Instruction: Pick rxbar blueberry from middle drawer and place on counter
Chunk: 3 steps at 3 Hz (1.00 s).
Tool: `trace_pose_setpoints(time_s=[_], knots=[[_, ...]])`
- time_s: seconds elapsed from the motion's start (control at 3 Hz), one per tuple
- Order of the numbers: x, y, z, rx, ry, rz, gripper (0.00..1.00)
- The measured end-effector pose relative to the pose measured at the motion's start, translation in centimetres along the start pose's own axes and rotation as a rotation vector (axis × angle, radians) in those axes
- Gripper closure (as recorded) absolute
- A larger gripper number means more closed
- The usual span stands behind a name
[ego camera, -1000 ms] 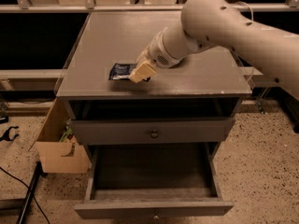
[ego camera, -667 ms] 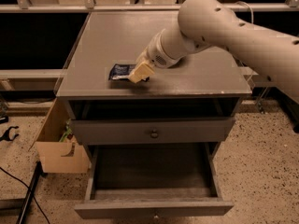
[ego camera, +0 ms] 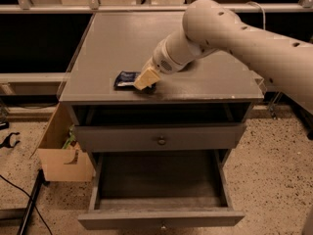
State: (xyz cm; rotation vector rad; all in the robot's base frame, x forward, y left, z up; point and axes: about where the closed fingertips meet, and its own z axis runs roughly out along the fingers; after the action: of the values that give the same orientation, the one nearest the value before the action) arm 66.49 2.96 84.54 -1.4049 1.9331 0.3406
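The rxbar blueberry, in a dark blue wrapper, lies flat on the counter near its front left edge. My gripper is down at the bar's right end and covers that end. The cream arm reaches in from the right across the counter. The middle drawer is pulled out at the bottom of the cabinet, and its inside shows nothing in it. Its knobbed front faces the camera.
A shut drawer front with a knob sits above the open drawer, with an open slot above it. A cardboard box stands on the floor left of the cabinet. Cables lie on the speckled floor at the left.
The arm's upper body has shifted slightly left. The gripper and the bar have come down slightly.
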Motion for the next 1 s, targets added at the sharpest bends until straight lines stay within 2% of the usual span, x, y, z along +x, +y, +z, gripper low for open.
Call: trace_pose_setpoints(time_s=[0.67, 1.0], knots=[[0.80, 0.31, 0.81, -0.023, 0.001, 0.038, 1.00], [0.80, 0.31, 0.81, -0.023, 0.001, 0.038, 0.73]])
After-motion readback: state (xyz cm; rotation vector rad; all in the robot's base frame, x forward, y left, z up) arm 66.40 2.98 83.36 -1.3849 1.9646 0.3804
